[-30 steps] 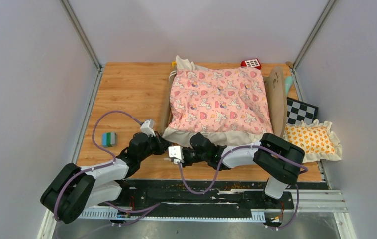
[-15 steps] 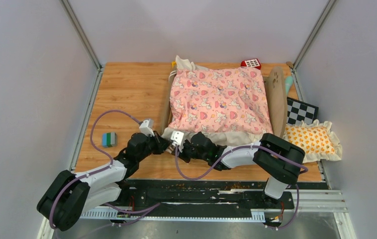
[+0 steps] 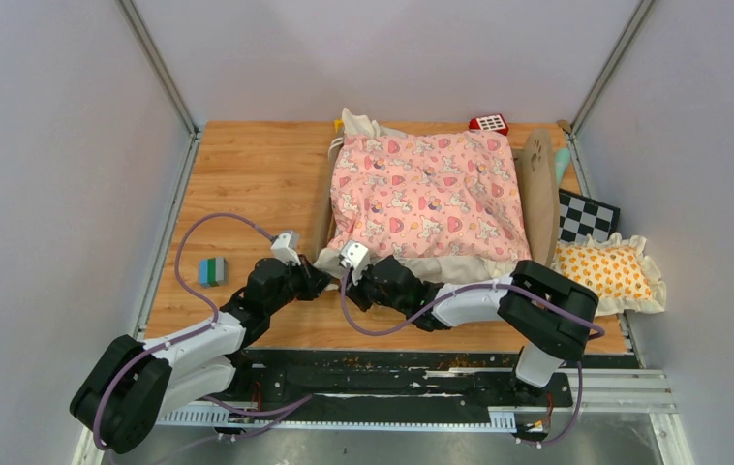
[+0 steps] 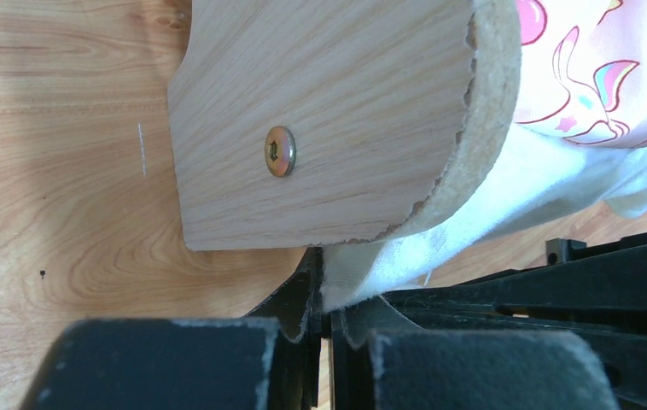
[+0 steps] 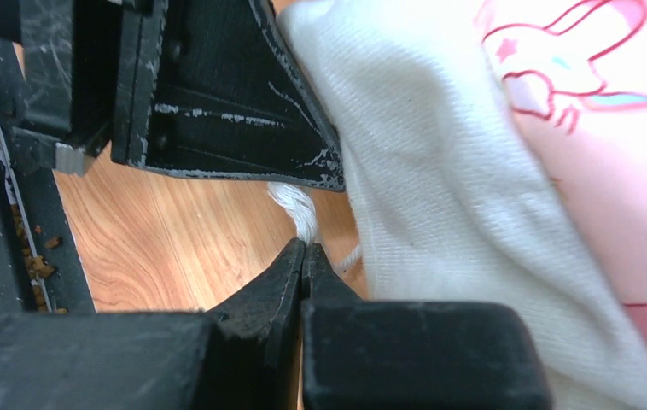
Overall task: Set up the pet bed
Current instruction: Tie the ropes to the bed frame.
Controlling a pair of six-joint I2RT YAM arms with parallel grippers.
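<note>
The pet bed (image 3: 537, 194) lies across the back of the table, its pink unicorn-print quilt (image 3: 426, 194) spread over it and the white ruffle hanging off the near side. Both grippers meet at the bed's near left corner. My left gripper (image 3: 320, 283) is shut on the ruffle's edge (image 4: 508, 196), just below the light-wood end panel (image 4: 320, 111) with its brass screw; the pinch shows at the left gripper (image 4: 324, 295) tips. My right gripper (image 5: 305, 249) is shut, with a thin twisted white strand of the ruffle (image 5: 440, 171) at its tips. The mattress is hidden.
An orange-patterned frilled pillow (image 3: 610, 271) lies at the right edge beside a black-and-white checkerboard (image 3: 586, 215). A red-and-white block (image 3: 488, 123) sits behind the bed. A small grey-green-blue block (image 3: 212, 271) rests near the left edge. Grey walls close in both sides.
My right gripper has moved slightly toward the back of the table at the bed's near left corner, beside the left gripper. The left arm has shifted only slightly.
</note>
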